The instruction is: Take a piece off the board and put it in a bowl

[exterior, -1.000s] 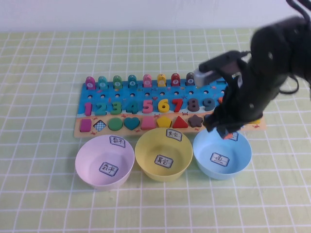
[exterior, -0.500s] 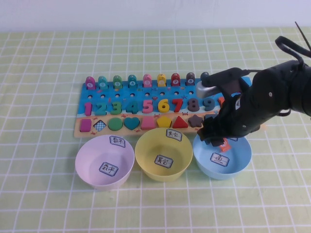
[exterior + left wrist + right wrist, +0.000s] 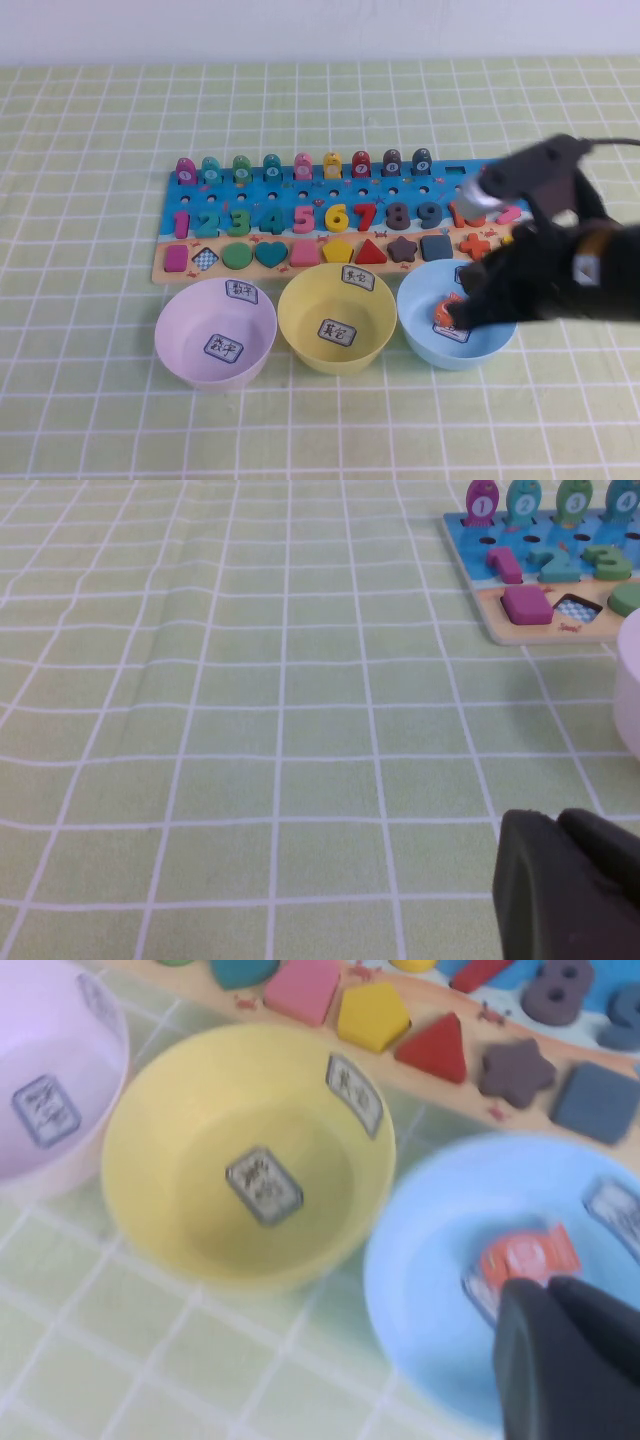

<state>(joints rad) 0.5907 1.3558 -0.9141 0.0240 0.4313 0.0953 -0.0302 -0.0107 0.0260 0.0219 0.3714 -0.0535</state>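
Orange and small, the piece now lies inside the light blue bowl, on the paper label at its bottom — this is where the job wants it. That bowl sits last in the row of three, just beside the yellow bowl, with the pink bowl on the far side of the yellow one. All three stand close in front of the board, so a piece only has a short way to go.

Over the far rim of the blue bowl hangs the right gripper. Nothing is in its grip, and its fingers are shut. Well away from the bowls, over bare green cloth near the board's end, sits the left gripper — its fingers are shut too.

Half a second ago the right gripper held the orange piece above the blue bowl; now the piece has dropped in and the arm has swung higher and off to the side.
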